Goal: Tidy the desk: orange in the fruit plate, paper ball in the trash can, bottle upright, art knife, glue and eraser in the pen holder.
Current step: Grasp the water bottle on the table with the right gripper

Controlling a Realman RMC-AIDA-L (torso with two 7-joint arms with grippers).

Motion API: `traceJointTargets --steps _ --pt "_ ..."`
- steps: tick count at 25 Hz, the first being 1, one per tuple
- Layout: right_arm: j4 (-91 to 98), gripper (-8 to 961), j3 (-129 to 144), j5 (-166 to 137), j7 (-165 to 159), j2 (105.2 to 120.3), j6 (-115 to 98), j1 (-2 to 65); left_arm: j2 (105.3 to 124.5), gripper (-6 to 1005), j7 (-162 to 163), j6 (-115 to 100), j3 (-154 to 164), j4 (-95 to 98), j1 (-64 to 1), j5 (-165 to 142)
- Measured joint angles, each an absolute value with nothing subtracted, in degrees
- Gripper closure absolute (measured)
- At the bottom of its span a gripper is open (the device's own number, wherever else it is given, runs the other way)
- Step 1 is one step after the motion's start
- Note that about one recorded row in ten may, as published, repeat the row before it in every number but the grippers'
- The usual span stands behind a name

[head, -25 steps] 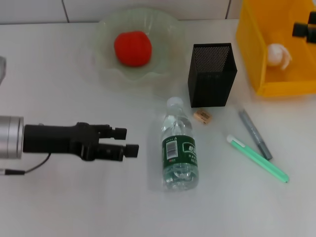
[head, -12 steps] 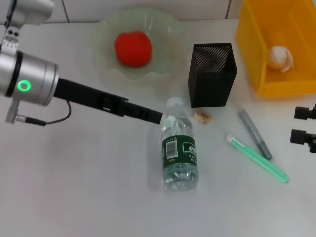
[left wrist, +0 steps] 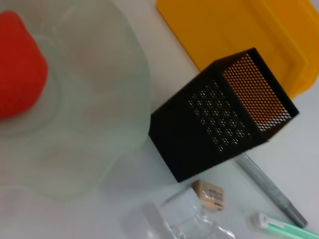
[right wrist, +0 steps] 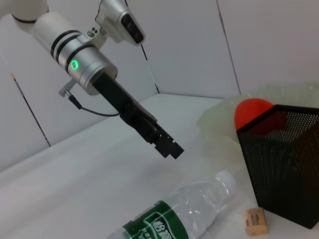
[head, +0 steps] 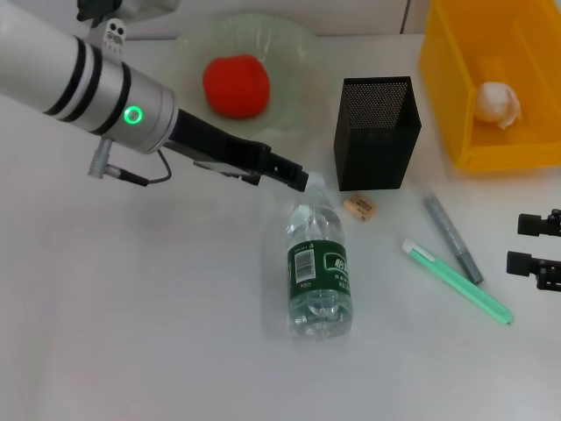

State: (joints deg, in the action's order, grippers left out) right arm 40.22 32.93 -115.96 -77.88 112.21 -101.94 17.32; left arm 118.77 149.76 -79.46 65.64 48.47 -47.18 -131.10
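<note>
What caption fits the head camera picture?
Left gripper hovers at the lying bottle's cap; orange sits in the fruit plate.

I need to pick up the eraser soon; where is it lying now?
In the head view, the eraser lies on the desk just in front of the pen holder, right of the bottle cap.

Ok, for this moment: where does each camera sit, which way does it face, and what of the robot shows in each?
Head view: high on the robot, looking down at the desk; the left gripper is at the cap of the lying bottle, the right gripper is at the right edge.
Left wrist view: above the cap end, facing the pen holder, fruit plate and eraser; no fingers show.
Right wrist view: low, facing across the desk at the left gripper and bottle.
All three share bottle, eraser and pen holder.
</note>
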Motion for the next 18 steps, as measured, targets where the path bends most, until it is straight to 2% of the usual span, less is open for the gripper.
traceJointTargets --steps 10,18 --pt "40.04 245 33.43 -117.6 -77.82 113.13 -100.2 18.68 119.19 181 151.0 -68.74 67.8 41.26 -50.75 -130.12" --pt "39.98 245 33.43 -118.28 -77.79 113.74 -97.94 19.16 119.18 198 151.6 -63.73 74.14 39.4 -50.25 -122.47"
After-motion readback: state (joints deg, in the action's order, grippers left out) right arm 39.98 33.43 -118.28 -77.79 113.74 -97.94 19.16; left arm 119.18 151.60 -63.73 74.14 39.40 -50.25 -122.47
